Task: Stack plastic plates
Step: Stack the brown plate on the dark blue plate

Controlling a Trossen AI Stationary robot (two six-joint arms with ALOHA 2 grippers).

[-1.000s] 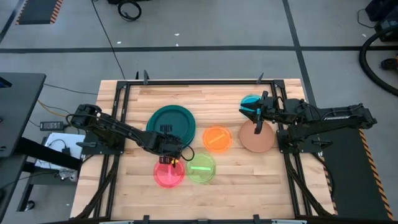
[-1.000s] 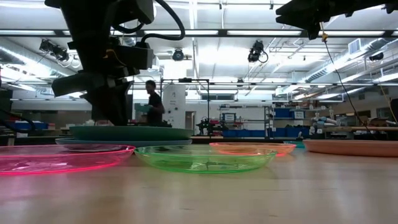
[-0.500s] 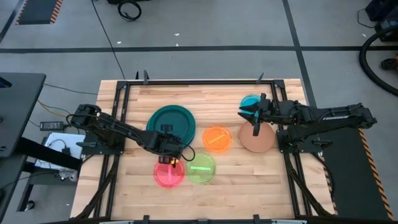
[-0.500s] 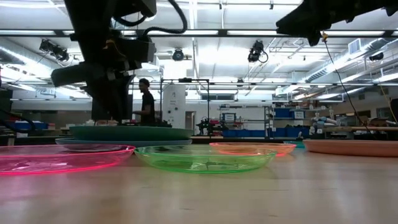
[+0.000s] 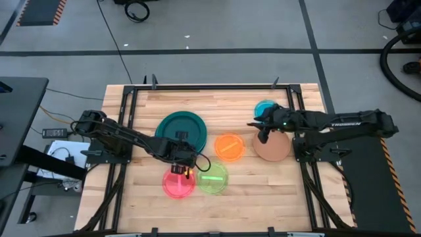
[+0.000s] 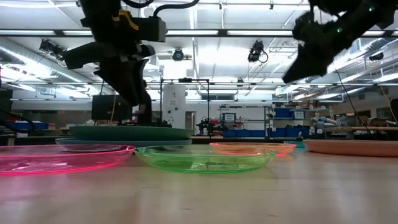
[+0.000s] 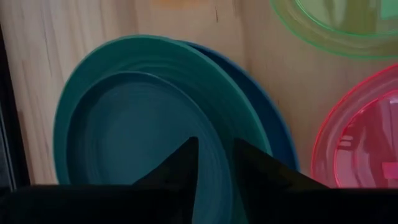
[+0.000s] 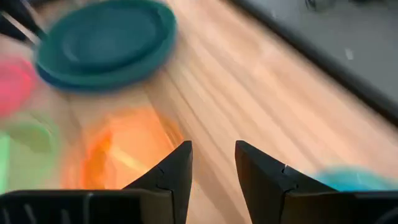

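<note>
The left tool point(image 5: 179, 166) hangs released between the teal plate point(image 5: 181, 130) and pink plate point(image 5: 178, 184). The right tool point(image 5: 260, 130), released and empty, hovers beside the brown plate point(image 5: 273, 146).

The wooden bench point(image 5: 145, 197) carries a teal plate point(image 5: 181, 130) stacked on a blue one, and single plates: orange point(image 5: 229, 147), pink point(image 5: 178, 184), green point(image 5: 212, 178), brown point(image 5: 272, 146), cyan point(image 5: 265, 108).
</note>
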